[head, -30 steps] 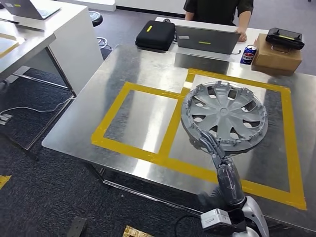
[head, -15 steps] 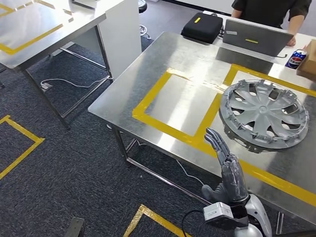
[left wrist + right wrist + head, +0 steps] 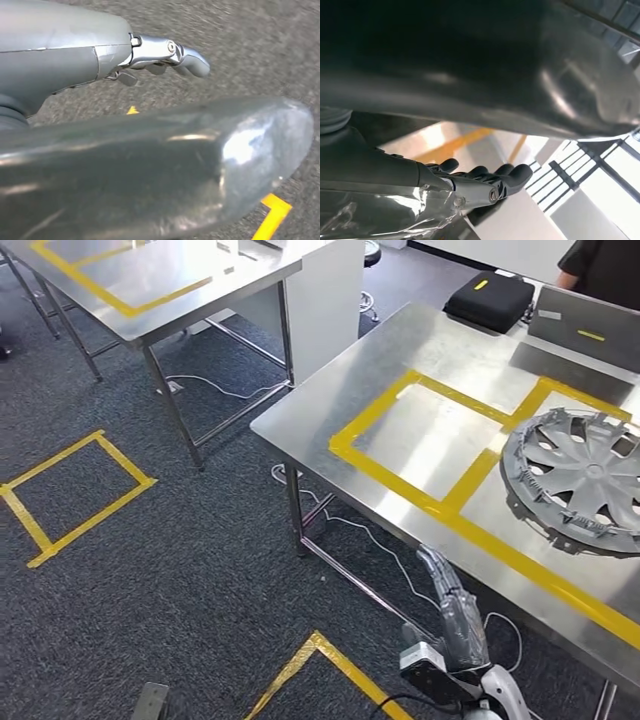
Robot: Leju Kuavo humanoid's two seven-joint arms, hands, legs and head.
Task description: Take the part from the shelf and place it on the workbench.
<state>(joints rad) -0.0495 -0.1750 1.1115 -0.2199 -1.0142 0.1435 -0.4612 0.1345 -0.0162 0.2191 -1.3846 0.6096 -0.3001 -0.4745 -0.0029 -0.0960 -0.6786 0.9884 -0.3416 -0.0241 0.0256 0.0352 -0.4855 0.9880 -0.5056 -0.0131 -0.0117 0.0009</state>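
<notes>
on the steel workbench [image 3: 423, 350], inside the right yellow tape square [image 3: 483, 475], the grey wheel cover [image 3: 577, 478] lies flat with its spoked face up; it is round, so no long axis. right hand [image 3: 453, 605] is below the table edge, raised with fingers straight and apart, holding nothing. left hand [image 3: 166, 52] hangs over the dark carpet [image 3: 151, 570], fingers extended, holding nothing

Black case [image 3: 489, 299], laptop [image 3: 589, 335], second table [image 3: 151, 280], perhaps cable [image 3: 219, 388] on carpet
</notes>
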